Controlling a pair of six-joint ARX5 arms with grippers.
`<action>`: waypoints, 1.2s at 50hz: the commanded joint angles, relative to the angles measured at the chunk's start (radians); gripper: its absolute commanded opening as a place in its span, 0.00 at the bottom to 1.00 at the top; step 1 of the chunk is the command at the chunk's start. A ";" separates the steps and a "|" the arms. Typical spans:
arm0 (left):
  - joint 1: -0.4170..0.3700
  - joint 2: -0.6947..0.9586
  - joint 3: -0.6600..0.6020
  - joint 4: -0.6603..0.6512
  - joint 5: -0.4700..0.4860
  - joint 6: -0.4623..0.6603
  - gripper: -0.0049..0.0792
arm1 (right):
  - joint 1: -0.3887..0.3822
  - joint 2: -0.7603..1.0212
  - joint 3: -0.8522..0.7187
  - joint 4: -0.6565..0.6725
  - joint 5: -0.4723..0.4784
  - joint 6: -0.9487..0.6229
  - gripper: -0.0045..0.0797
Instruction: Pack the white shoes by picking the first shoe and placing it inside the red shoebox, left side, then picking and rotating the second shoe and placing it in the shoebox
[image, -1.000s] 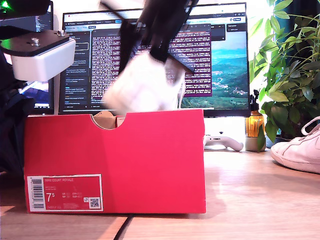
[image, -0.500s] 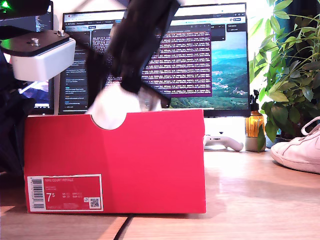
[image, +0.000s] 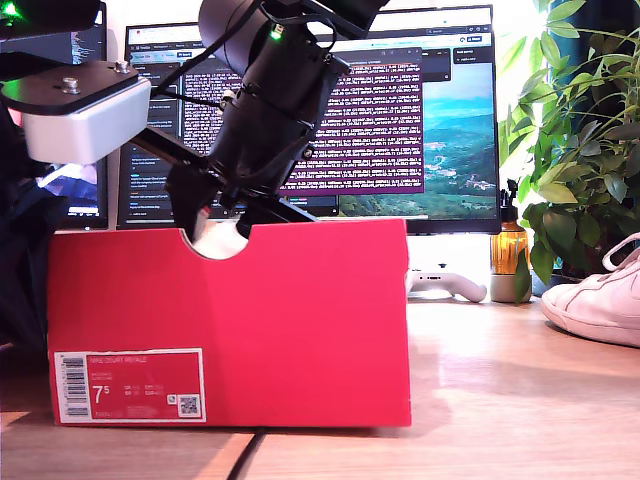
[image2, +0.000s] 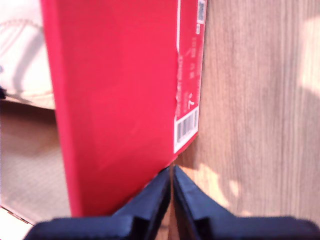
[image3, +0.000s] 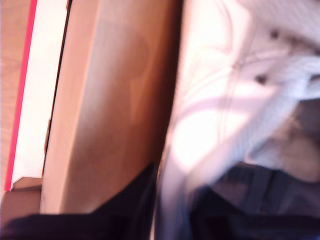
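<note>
Red cardboard fills the lower left of the exterior view: the red shoebox (image: 230, 325) stands on the wooden table (image: 500, 400), and my second gripper (image3: 162, 200) reaches down over its rim from the upper middle of that frame. In the second wrist view my fingers pinch the first white shoe (image3: 225, 100) by its side wall, beside the box's brown inner wall. I hold it low and lengthwise, I judge, so it settles flat on the floor of the box.

Only a pale patch of that shoe shows through the half-round notch (image: 215, 240); whether it touches the bottom is hidden.

My first gripper (image2: 171, 190) has its fingers pressed together, empty, outside the box by the label (image2: 187, 127).

At the exterior view's right edge the second white shoe (image: 600, 295) lies cut off, toe only.
</note>
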 joint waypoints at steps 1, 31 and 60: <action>0.002 0.014 0.005 0.008 -0.002 -0.003 0.04 | 0.010 -0.034 0.006 0.013 -0.013 -0.003 0.47; 0.002 0.014 0.005 0.008 0.016 -0.035 0.04 | -0.100 -0.077 0.289 -0.303 -0.033 -0.203 0.48; 0.002 0.014 0.005 0.008 0.105 -0.035 0.04 | -0.325 -0.077 0.437 -0.939 0.272 0.168 0.48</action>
